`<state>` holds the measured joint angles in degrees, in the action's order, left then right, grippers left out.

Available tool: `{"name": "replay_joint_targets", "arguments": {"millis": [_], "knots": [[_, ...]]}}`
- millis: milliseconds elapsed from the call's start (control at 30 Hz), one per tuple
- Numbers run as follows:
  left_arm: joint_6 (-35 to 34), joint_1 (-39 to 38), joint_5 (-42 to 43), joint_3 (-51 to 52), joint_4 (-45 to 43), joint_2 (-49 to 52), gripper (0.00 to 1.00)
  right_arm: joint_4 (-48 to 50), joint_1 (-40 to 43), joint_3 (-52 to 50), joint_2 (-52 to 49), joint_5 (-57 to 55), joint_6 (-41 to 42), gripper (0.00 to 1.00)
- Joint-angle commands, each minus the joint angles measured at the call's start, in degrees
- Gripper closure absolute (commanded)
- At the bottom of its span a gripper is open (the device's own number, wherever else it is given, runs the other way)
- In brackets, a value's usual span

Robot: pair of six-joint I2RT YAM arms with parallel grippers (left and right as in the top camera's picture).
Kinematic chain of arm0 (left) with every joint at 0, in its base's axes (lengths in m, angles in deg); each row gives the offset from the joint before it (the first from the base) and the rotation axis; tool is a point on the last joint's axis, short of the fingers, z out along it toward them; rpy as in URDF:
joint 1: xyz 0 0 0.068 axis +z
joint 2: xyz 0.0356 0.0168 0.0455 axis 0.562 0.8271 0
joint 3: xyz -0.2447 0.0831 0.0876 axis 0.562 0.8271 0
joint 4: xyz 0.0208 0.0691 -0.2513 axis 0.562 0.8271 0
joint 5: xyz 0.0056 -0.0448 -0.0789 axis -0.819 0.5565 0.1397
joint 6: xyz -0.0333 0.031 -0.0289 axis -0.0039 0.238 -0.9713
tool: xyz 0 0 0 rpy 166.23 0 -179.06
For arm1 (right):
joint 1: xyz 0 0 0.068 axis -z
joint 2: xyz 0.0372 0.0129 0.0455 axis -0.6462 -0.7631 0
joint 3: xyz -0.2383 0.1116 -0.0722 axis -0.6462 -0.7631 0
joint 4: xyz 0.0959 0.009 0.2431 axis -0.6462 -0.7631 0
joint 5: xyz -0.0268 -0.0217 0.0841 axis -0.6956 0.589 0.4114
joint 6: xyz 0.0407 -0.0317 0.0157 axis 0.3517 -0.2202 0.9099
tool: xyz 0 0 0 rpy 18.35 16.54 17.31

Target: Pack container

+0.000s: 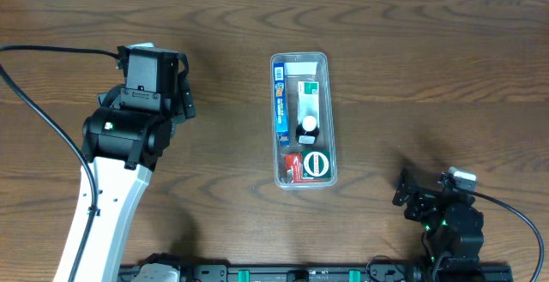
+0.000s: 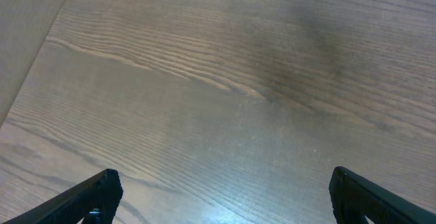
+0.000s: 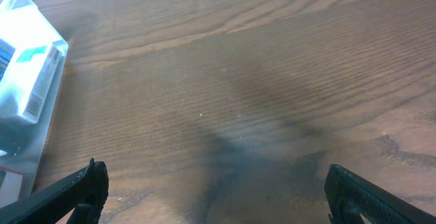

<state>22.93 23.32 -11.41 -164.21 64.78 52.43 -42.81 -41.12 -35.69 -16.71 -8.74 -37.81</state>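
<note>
The container point(image 1: 328, 111) is a long clear plastic tray in the middle of the table, with a white label at its far end. Inside it lie a narrow blue box point(image 1: 280, 102), a white and green box point(image 1: 310, 98), a small dark bottle point(image 1: 308, 126) with a white cap, a red packet point(image 1: 294, 168) and a square green box with a white circle on it. My left gripper point(image 1: 184, 92) is open and empty, well left of the container; its wrist view point(image 2: 225, 183) shows only bare wood. My right gripper point(image 1: 410, 192) is open and empty, right of the container's near end. The container's corner point(image 3: 58, 54) shows at that view's top left.
The wooden table point(image 1: 412, 59) carries nothing else. The left arm's black cable point(image 1: 43, 115) runs along the left side. The table's far edge is at the top of the overhead view.
</note>
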Motion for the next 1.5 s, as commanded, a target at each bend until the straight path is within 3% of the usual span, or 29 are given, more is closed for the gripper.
{"name": "replay_joint_targets", "arguments": {"millis": [0, 633, 900, 1100, 1467], "knots": [[1.16, 0.35, -0.09, -0.33, 0.28, 0.26, 0.02, 0.15, 0.48, -0.2, 0.52, 0.46, 0.98, 0.01], [1.18, -0.15, -0.11, -0.2, 0.26, -2.4, 0.02, 0.15, 0.48, -0.2, 0.52, 0.46, 0.98, 0.01], [3.48, 1.22, -3.56, 4.39, 0.0, -17.51, 0.02, 0.15, 0.48, -0.2, 0.52, 0.46, 0.98, 0.01], [3.34, 4.22, -3.52, 14.75, -8.13, -32.98, 0.02, 0.15, 0.48, -0.2, 0.52, 0.46, 0.98, 0.01], [3.34, 5.4, -3.39, 31.23, -14.34, -52.76, 0.02, 0.15, 0.48, -0.2, 0.52, 0.46, 0.98, 0.01]]}}
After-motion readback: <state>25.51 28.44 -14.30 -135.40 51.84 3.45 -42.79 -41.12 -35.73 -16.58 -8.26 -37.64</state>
